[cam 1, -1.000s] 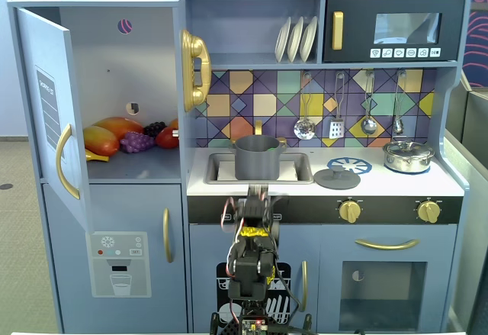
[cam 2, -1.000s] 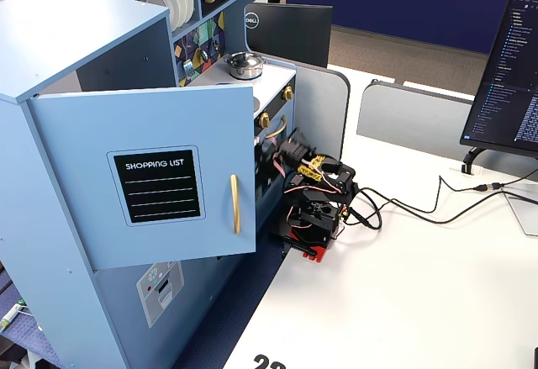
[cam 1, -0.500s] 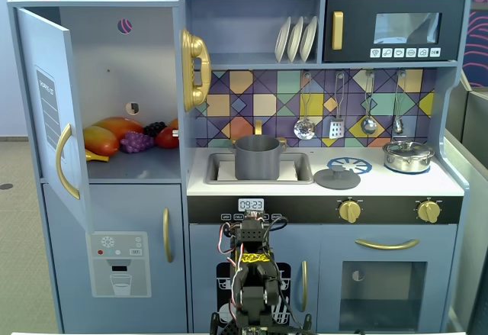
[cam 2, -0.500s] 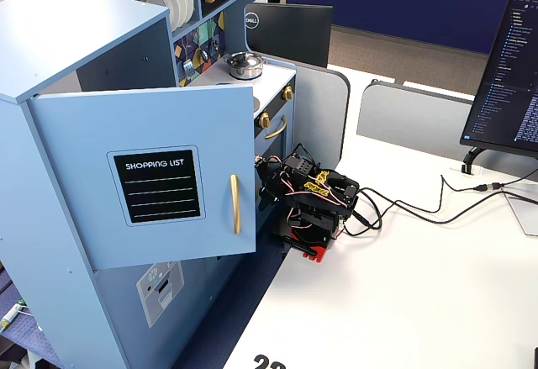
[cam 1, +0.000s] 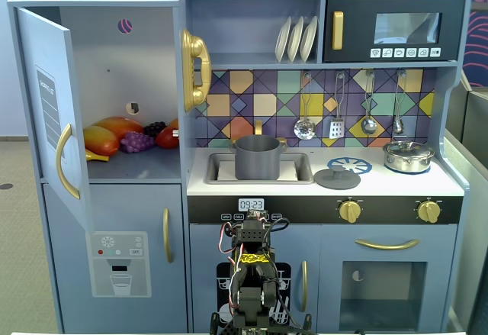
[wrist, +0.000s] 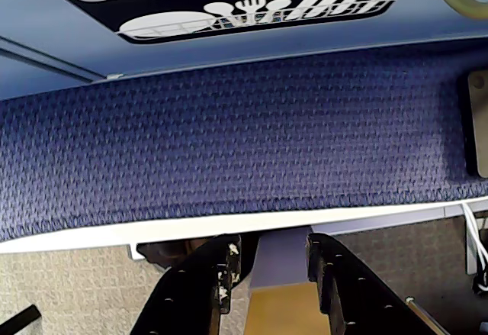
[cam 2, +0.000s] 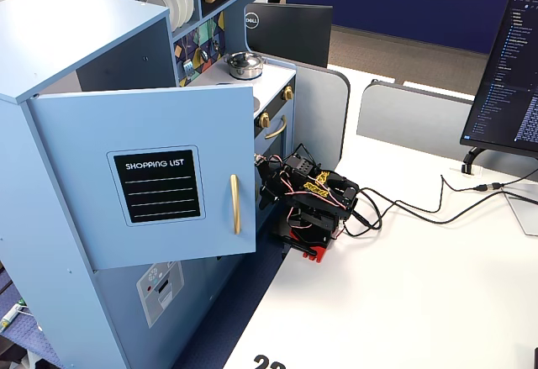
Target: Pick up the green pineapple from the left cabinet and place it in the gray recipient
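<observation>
where door (cam 2: 151, 180) hangs open, label reads "shopping list".

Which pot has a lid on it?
The shiny silver pot on the right side of the stove wears its lid. The gray pot in the sink is open, and a loose gray lid lies beside the sink.

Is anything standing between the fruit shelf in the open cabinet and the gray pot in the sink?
Yes. The cabinet's side wall, carrying a gold phone, separates the shelf from the pot. The way out is the open front. No green fruit shows among the fruit there.
</observation>
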You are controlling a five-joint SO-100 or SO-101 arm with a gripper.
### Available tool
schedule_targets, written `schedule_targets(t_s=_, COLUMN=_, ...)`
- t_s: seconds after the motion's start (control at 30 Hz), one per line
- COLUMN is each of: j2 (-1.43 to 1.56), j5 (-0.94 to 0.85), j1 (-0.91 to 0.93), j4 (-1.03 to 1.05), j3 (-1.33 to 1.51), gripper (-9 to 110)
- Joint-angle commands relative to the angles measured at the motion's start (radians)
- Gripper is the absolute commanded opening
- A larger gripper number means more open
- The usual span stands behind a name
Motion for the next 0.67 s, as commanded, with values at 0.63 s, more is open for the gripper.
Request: schedule_targets(t_s=0.63, j2=-0.005, j5=0.003, j1=0.015, j4=0.175, j3=-0.003, gripper=5)
